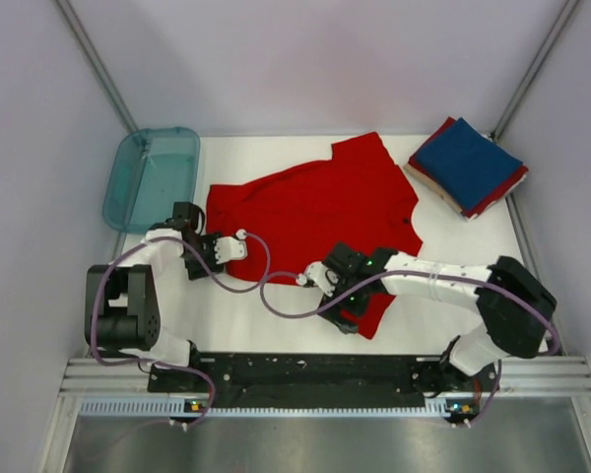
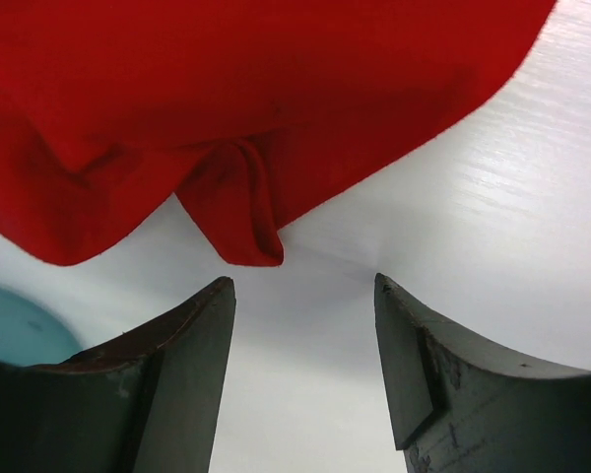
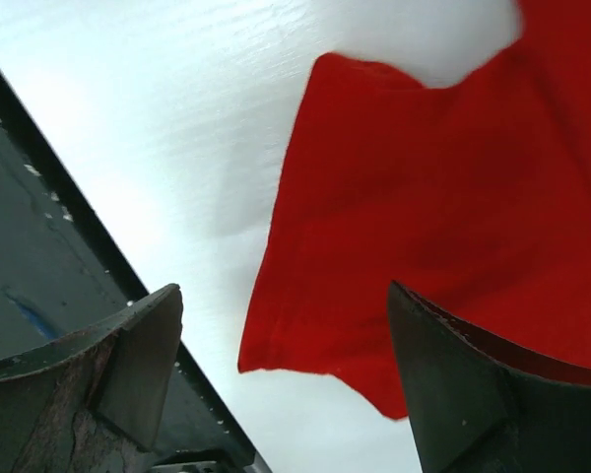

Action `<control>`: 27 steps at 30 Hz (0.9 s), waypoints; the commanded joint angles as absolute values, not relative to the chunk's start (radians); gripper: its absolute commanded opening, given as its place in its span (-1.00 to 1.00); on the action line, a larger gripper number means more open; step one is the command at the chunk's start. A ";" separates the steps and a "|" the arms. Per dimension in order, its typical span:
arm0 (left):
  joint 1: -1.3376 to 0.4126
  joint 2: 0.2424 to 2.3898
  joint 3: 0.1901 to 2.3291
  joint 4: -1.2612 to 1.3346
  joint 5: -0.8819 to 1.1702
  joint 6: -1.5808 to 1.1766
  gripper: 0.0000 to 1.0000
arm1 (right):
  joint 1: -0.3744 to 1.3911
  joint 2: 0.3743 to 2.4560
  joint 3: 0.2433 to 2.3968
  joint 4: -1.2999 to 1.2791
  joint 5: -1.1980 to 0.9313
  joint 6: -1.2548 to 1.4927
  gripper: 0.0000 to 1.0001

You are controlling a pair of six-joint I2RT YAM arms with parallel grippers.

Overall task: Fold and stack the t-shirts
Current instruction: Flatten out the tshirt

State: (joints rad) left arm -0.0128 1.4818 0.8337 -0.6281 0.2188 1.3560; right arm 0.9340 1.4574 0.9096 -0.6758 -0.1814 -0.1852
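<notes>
A red t-shirt lies spread and rumpled on the white table. A stack of folded t-shirts, navy blue on top of red ones, sits at the back right. My left gripper is open and empty at the shirt's left edge; in the left wrist view a small folded tab of red cloth lies just beyond the fingertips. My right gripper is open and empty above the shirt's near corner, which shows between its fingers in the right wrist view.
A translucent teal tray stands at the back left, its rim showing in the left wrist view. The black rail runs along the table's near edge, also in the right wrist view. Purple cables trail from both wrists.
</notes>
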 commanded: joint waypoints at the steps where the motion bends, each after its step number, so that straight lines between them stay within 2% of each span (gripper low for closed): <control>1: -0.008 1.525 0.871 -0.586 0.247 1.339 0.28 | 0.992 1.606 0.899 -0.696 -0.140 -0.281 0.65; 3: -0.006 1.545 0.876 -0.586 0.252 1.310 0.30 | 1.009 1.678 0.923 -0.727 -0.095 -0.276 0.61; 4: -0.008 1.554 0.877 -0.584 0.250 1.296 0.30 | 1.009 1.710 0.934 -0.745 -0.072 -0.273 0.53; 5: -0.006 1.563 0.879 -0.575 0.245 1.276 0.30 | 1.009 1.729 0.942 -0.753 -0.057 -0.272 0.34; 7: -0.006 1.578 0.876 -0.529 0.218 1.238 0.31 | 1.009 1.733 0.945 -0.761 -0.043 -0.272 -0.32; 10: -0.008 1.611 0.894 -0.500 0.210 1.187 0.31 | 1.005 1.683 0.946 -0.762 -0.015 -0.282 -0.88; 11: -0.008 1.626 0.902 -0.492 0.212 1.168 0.31 | 1.000 1.662 0.948 -0.761 -0.005 -0.282 -1.00; 15: -0.012 1.664 0.928 -0.512 0.233 1.120 0.27 | 0.957 1.548 0.960 -0.762 0.086 -0.275 -1.00; 17: -0.021 1.674 0.936 -0.557 0.276 1.120 0.13 | 0.924 1.485 0.974 -0.761 0.112 -0.272 -1.00; 18: -0.026 1.674 0.939 -0.581 0.293 1.123 -0.12 | 0.905 1.451 0.983 -0.762 0.118 -0.267 -1.00; 19: -0.032 1.671 0.940 -0.598 0.308 1.123 -0.59 | 0.882 1.421 0.995 -0.761 0.121 -0.265 -1.00; 20: -0.035 1.663 0.942 -0.609 0.322 1.112 -0.88 | 0.862 1.389 1.008 -0.762 0.121 -0.267 -1.00; 21: -0.035 1.655 0.949 -0.624 0.336 1.097 -1.00 | 0.845 1.361 1.020 -0.761 0.120 -0.271 -1.00; 27: -0.011 1.493 1.037 -0.765 0.328 0.939 -1.00 | 0.785 1.195 1.130 -0.794 0.149 -0.308 -1.00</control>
State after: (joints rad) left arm -0.0288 1.6310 0.9653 -0.6441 0.2985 1.0679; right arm 0.8104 1.3087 1.0370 -0.7746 0.1108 -0.2779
